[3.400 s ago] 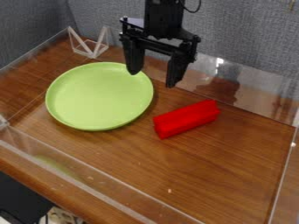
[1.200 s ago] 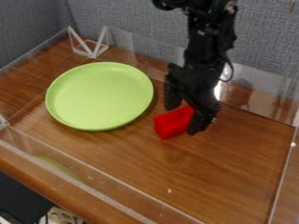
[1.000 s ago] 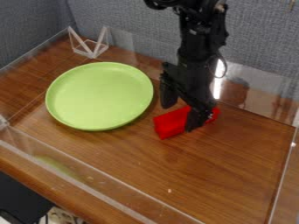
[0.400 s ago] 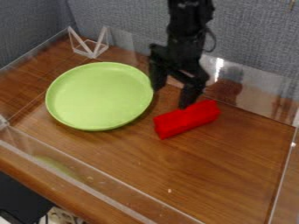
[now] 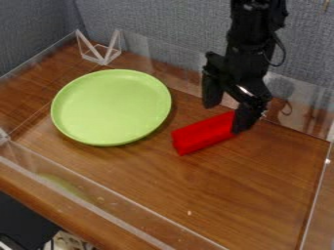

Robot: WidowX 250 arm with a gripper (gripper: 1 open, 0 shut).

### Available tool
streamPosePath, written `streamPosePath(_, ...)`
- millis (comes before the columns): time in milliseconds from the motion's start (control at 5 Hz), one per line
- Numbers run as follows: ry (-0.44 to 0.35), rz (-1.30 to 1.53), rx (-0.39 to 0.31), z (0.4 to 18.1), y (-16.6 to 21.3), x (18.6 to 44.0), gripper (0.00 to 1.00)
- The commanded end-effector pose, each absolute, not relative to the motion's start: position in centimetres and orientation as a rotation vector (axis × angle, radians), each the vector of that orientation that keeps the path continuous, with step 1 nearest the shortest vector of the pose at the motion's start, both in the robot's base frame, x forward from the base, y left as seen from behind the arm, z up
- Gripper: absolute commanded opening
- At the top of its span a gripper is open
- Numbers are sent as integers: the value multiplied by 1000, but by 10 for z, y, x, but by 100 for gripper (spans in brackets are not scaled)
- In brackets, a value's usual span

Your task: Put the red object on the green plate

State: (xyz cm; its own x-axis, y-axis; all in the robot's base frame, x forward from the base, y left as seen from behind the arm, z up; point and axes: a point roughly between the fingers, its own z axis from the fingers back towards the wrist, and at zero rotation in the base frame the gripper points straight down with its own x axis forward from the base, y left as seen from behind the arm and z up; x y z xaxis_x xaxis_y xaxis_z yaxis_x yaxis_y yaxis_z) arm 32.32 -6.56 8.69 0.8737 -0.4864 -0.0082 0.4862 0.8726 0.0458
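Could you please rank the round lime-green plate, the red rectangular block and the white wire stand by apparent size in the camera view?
1. Round lime-green plate, clearly largest.
2. Red rectangular block.
3. White wire stand, smallest-looking, though it sits farthest back, so that is less certain.

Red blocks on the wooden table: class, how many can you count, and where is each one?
1. The red block lies on the wooden table just right of the green plate, not on it. Its far end sits behind the open gripper.
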Motion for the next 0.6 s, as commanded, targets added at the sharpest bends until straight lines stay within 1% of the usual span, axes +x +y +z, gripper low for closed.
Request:
streamPosePath(0, -65, -517, 48, 99, -60, 331, 100)
streamPosePath(200, -69, -503, 51, 95, -50, 332, 100)
streamPosePath(400, -68, -529, 59, 89, -45, 323, 100)
